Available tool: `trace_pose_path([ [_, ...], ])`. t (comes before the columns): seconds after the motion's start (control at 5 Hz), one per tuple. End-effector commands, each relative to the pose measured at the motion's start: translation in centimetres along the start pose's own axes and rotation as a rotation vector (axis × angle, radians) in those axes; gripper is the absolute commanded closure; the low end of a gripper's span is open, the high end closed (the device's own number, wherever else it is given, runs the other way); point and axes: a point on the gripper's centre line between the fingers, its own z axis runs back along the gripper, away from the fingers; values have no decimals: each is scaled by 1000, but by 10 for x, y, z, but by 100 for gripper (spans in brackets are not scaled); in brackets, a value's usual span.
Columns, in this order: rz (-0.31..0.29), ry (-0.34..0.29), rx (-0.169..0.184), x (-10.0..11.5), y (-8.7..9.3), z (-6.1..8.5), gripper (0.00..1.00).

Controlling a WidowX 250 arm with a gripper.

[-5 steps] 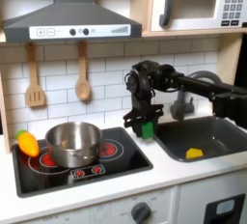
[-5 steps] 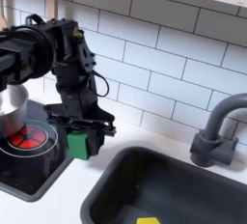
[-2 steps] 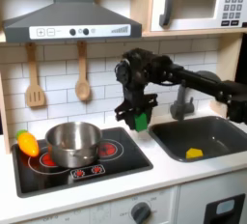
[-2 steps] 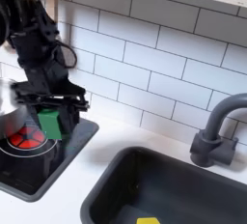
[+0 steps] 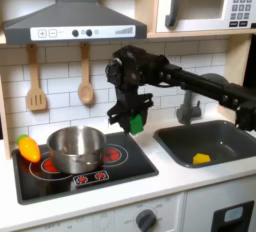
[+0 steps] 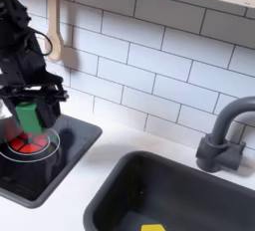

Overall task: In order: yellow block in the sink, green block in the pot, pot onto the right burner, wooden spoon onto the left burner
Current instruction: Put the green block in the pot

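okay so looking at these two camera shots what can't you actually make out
- Yellow block: cut off by the bottom edge in the second exterior view; a small yellow blur in the sink in the first exterior view.
- Gripper: its jaws blur into the dark arm around the green block.
- Inside of the pot: reflections hide it in the first exterior view.
- Wooden spoon: top cropped in the second exterior view.

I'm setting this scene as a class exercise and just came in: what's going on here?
A robot arm's gripper holds the green block in the air over the stovetop's right burner, beside the pot, which sits on the left burner in the first exterior view. The yellow block already lies in the sink. The wooden spoon hangs on the wall. An orange-yellow-green toy vegetable rests left of the pot.
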Motion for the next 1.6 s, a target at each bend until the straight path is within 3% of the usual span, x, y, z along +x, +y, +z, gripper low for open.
trace_pose_path([
  [0.0,44,-43,-27,12,24,23,100],
  [0.6,116,-40,-15,27,66,24,100],
  [0.8,129,-55,13,31,79,21,100],
  [1.4,116,-60,92,40,96,11,100],
])
